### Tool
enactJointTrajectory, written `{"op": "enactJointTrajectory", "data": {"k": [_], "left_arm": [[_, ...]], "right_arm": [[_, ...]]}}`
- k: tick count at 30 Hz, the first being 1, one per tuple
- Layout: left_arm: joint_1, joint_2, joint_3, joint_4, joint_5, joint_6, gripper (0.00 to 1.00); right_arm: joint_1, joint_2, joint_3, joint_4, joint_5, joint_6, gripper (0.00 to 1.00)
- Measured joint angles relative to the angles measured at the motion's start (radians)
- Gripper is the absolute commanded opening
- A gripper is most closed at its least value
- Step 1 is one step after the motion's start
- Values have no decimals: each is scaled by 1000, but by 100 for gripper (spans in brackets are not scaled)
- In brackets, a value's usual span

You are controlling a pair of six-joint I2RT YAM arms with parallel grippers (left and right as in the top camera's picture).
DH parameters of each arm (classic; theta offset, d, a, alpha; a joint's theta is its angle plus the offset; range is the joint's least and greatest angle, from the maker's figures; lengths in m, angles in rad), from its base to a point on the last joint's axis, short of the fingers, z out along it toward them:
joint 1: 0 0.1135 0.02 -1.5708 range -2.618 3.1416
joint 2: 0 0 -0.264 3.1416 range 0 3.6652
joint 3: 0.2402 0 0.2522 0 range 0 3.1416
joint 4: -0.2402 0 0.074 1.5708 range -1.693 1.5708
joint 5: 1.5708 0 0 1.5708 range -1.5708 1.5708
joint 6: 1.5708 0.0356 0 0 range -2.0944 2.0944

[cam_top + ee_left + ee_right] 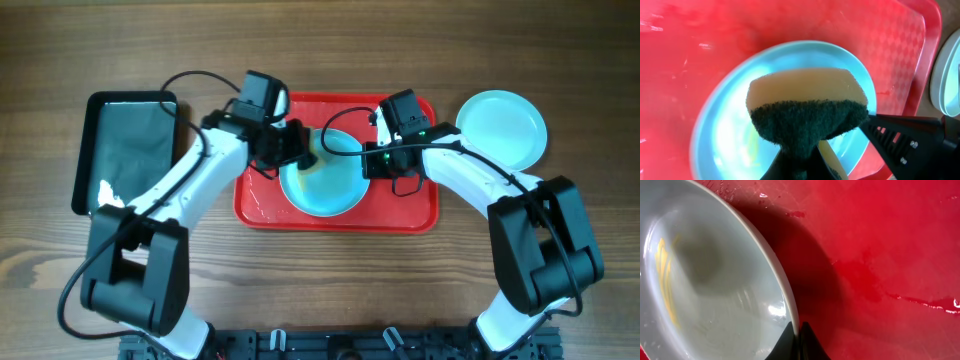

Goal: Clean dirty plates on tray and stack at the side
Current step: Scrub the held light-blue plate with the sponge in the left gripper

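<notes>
Closest to the lens is the sponge (807,107), yellow foam with a dark green scouring face, pinched from below by the left gripper (799,162), whose jaws are clamped on it. It hangs over the middle of the turquoise plate (730,130). From this angle I can't say whether the foam actually touches the plate or sits just above it.

The plate lies on the red tray (410,215), about centre and slightly towards the near edge. From overhead, the left gripper (290,148) stands at the plate's far-left rim and the right gripper (378,160) at its right rim, so the plate sits between the two.

The right wrist view shows the right gripper's jaws closed on the plate's rim, the thin edge running straight down into the narrow gap between the tips. The plate spreads away to the left of them, with bare tray to the right. A yellow smear (665,275) runs down the plate's inner surface, and the tray around it glistens with wet patches.

Off the tray, on the table (320,290) to the right, sits a pale stack (502,128) of plates, probably two, though the rims are hard to count. A black tray (130,140) lies on the far left.
</notes>
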Motion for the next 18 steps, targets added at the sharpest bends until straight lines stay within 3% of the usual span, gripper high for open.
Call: {"op": "enactJointTrajectory", "data": {"k": [18], "left_arm": [[-63, 72, 0, 79, -46, -31, 4]], "right_arm": [[-2, 56, 9, 89, 14, 87, 4]]}}
